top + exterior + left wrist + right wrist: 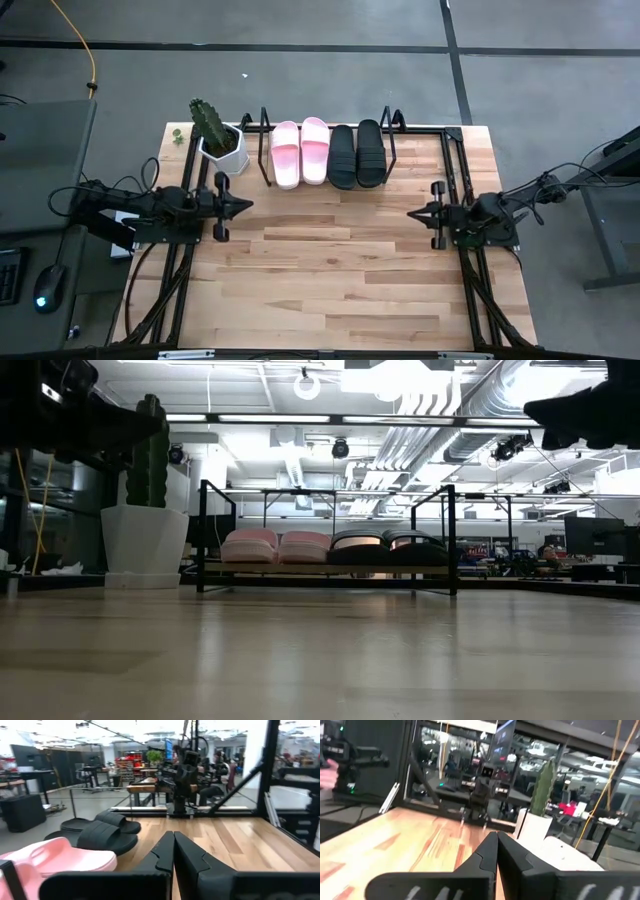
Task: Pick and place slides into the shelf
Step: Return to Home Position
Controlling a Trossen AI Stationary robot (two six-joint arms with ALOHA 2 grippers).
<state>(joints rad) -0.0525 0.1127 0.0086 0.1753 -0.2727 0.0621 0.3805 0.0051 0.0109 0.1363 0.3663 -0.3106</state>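
**All four slides shelved, both arms drawn back**

The pink slides (300,152) and black slides (357,153) lie side by side inside the shelf (264,150) at the counter's (330,270) far edge. Their long axes run parallel, crosswise to the line between the arms. The pink pair is on the left arm's (170,210) side, beside the potted cactus (222,148). The black pair is on the right arm's (480,220) side. Each arm's jaws are pressed together, empty, aimed at the other arm across bare boards, with the shelf off to one side. I'd say nothing remains to pick.

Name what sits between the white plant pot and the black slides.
The two pink slides, side by side on the shelf, lie between the white plant pot and the black slides; the high view shows it.
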